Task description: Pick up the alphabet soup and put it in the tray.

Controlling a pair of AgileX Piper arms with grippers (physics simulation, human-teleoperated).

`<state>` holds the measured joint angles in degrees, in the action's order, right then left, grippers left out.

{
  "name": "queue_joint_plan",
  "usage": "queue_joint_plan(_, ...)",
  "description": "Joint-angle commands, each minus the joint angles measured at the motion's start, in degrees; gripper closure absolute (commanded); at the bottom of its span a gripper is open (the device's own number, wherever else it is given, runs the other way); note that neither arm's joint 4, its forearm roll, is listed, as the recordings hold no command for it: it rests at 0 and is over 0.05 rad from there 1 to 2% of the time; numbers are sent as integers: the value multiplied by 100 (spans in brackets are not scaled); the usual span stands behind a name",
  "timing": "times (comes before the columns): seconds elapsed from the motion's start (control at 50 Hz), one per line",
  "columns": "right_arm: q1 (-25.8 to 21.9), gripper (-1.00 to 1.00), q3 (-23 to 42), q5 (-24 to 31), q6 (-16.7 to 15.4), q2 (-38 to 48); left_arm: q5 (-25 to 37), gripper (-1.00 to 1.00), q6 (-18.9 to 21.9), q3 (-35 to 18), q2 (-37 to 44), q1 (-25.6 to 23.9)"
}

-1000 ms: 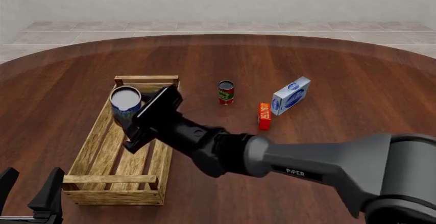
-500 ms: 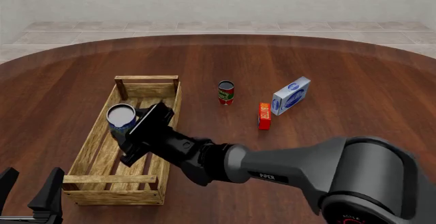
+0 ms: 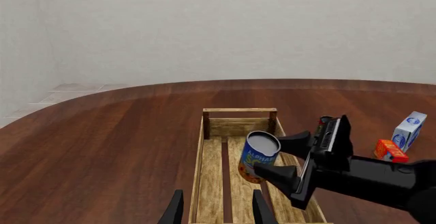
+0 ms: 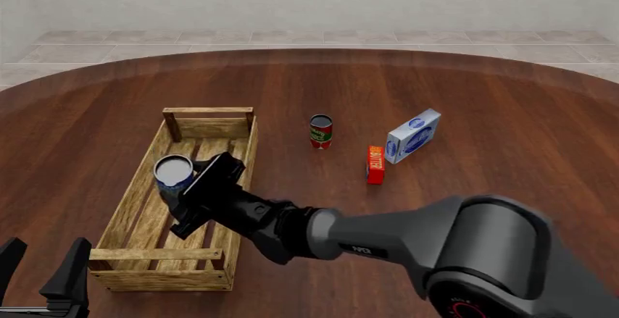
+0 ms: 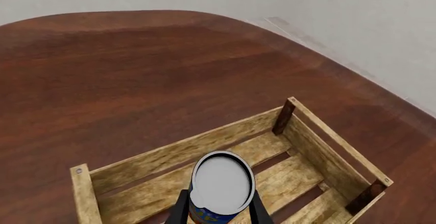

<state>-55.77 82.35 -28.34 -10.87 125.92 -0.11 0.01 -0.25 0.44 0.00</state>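
The right tool point(image 4: 184, 187) grips the alphabet soup point(image 4: 174, 176) tilted above the tray point(image 4: 136, 201), well over the slatted bottom, so the carry looks done. What seems left is setting the can down, letting go and backing out. The left tool point(image 4: 43, 274) waits spread wide at the tabletop's near edge, holding nothing.

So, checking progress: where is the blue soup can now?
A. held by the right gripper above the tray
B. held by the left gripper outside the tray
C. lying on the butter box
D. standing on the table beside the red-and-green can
A: the right gripper has its fingers on either side of the soup can, which is held above the tray.
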Motion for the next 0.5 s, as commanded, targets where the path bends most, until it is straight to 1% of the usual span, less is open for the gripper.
queue_joint_plan(0.02, 28, 100, 142, 11, 125, 42, 0, -100, 0, 0, 0, 0)
queue_joint_plan(0.5, 66, 100, 430, 142, 82, 346, 0, -100, 0, 0, 0, 0)
